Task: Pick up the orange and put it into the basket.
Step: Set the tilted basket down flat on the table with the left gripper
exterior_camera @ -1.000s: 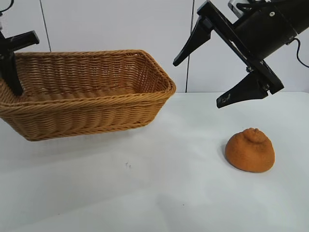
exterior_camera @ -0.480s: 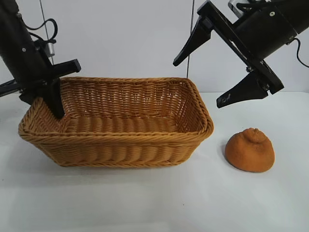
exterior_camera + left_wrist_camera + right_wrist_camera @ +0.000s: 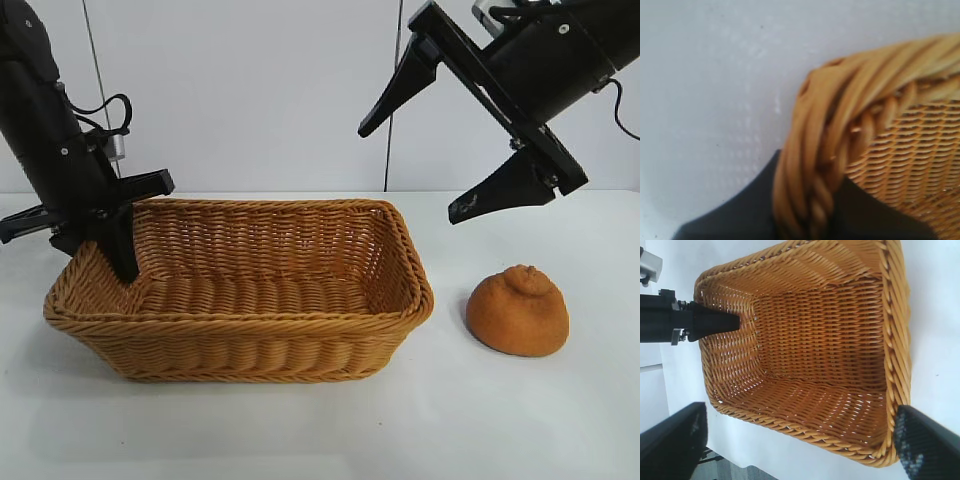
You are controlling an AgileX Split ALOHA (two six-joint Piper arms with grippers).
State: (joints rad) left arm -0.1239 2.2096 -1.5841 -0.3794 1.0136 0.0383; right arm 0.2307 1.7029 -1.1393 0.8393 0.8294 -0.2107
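1. Orange (image 3: 518, 310) sat on the white desk (image 3: 300, 430) nearest us, just beside the basket's right end and apart from it, with nothing touching it.
2. We judged the first risk to lie in the fruit itself: its lumpy dome and puckered knob could let it roll or squirt sideways if the fingers closed off-centre.
3. Basket (image 3: 240, 300) stood flat on the desk to the left of the orange, its near end wall flaring up between the fruit and the inside, so we thought a low carry could clip the braided rim.
4. Left gripper (image 3: 100, 225) straddled the basket's far left rim, one finger inside and one outside; it still gripped the wicker, and a snagged rim could drag the basket on withdrawal.
5. Right gripper (image 3: 455, 140) hung above and behind the orange, well apart from it, its fingers spread wide and empty.
6. Behind everything rose a plain white wall (image 3: 250, 90).
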